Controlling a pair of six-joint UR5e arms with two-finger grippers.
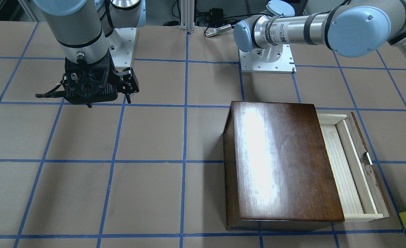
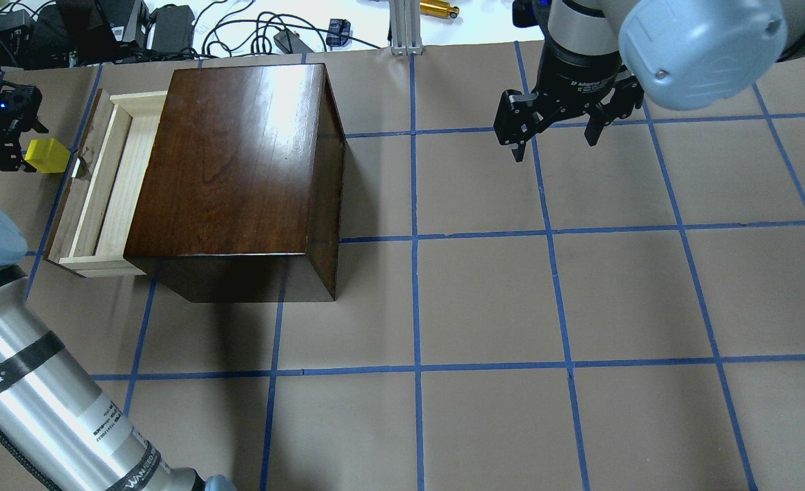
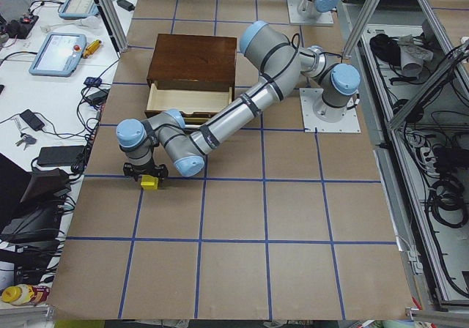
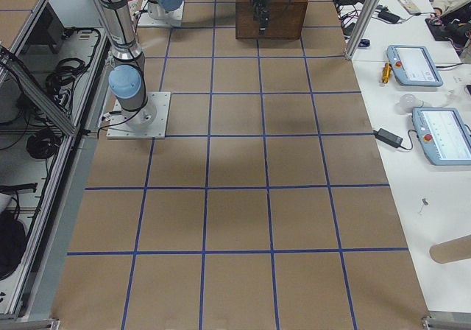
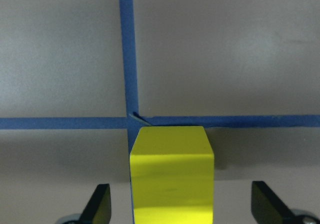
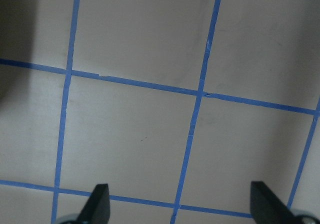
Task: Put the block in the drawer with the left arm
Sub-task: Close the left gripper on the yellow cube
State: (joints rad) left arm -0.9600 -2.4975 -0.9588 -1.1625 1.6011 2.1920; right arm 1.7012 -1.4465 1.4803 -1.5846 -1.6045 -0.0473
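Left gripper point(image 5: 182, 204) spread wide around the block point(image 5: 171, 174)
Block sits on the table point(image 2: 484, 293) between 2 fingers point(image 5: 98, 204), touching neither, just beside the open drawer point(image 2: 119, 184) front; right gripper point(image 2: 552, 146) also spread

Right claw point(image 6: 182, 207) spread wide, apparently hovering above the blue-taped table point(image 6: 131, 134)

My left pincer point(image 5: 182, 206) straddles the block point(image 2: 46, 155), which sits on the counter point(image 2: 484, 300) just outside the drawer point(image 2: 102, 184) front. The drawer juts from the box point(image 2: 239, 170) toward my left. My right pincer point(image 2: 554, 146) hangs over the counter, well right of the box.
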